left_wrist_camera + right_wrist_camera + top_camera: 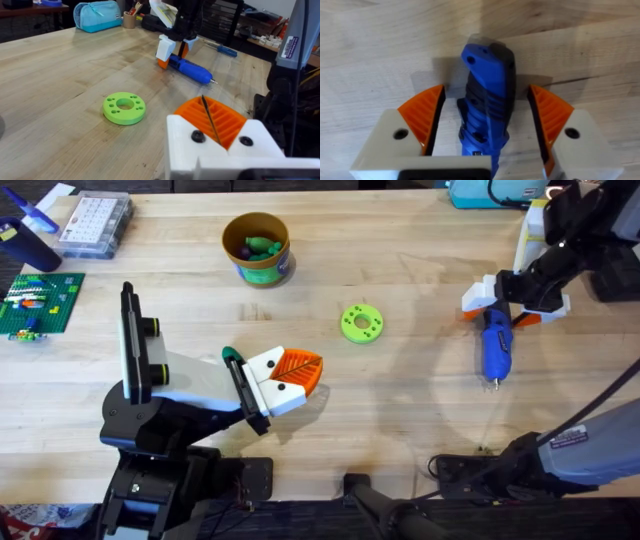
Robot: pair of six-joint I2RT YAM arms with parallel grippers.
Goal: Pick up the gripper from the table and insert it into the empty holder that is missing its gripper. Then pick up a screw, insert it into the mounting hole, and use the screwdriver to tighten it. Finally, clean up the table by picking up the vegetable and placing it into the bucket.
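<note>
1. Landmark: green disc (362, 323), flat with holes, mid-table. Everything below is placed relative to it.
2. Screwdriver (495, 348) lies flat on the table (400, 410), well off to the disc's right-arm side, bit end toward the arm bases.
3. Right gripper (514, 306) sits over the screwdriver's butt end, fingers spread. The right wrist view shows an orange pad (427, 112) on either side of the blue body (487, 95), with a visible gap on both sides. Not pinching.
4. Left gripper (288, 377) is near the disc, on the left-base side of it. Pads pressed together, only a thin dark seam shows between them in the left wrist view, nothing held.
5. Handling, my read: rigid plastic shell, likely light to moderate weight, round and smooth so it can roll or twist in a two-finger pinch. The dark ribbed section on the body looks like the best bite.
6. Hold point: mid-body on that ribbed section, close to the balance point, pads square to the long axis. Avoid the thin bit (213, 81); it'd slip.
7. Risk: a grab too far toward the butt lets the tip droop.
8. Bucket (256, 248) is on the far side of the disc, toward the left arm; it has items inside.
</note>
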